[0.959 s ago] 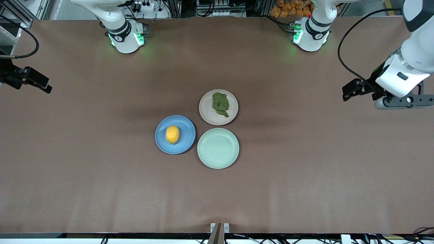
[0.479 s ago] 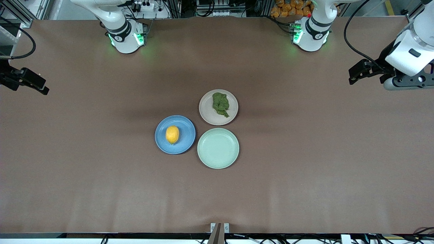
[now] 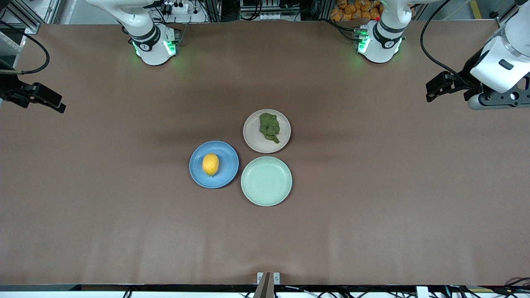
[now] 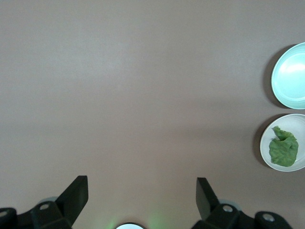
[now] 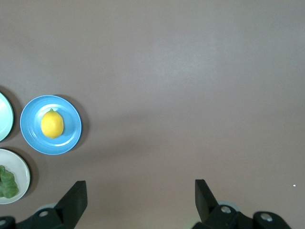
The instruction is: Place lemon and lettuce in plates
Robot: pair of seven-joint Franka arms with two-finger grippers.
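A yellow lemon (image 3: 210, 164) lies in the blue plate (image 3: 228, 165) near the table's middle. The dark green lettuce (image 3: 269, 126) lies in the beige plate (image 3: 256, 141), which is beside the blue one and farther from the front camera. My left gripper (image 4: 142, 185) hangs open and holds nothing, high over bare table at the left arm's end; its view shows the lettuce (image 4: 283, 149) well off to one side. At the right arm's end my right gripper (image 5: 140, 185) is open too, over bare table, with the lemon (image 5: 52, 124) well away from it.
A pale mint-green plate (image 3: 266, 181) with nothing in it sits close to both other plates and is nearest the front camera. Both arm bases (image 3: 153, 45) (image 3: 379, 41) stand along the table's back edge. Brown table surface stretches wide around the three plates.
The left gripper rose and drew back toward its end of the table, then held still. The right gripper shifted only slightly. Lemon, lettuce and plates have not moved.
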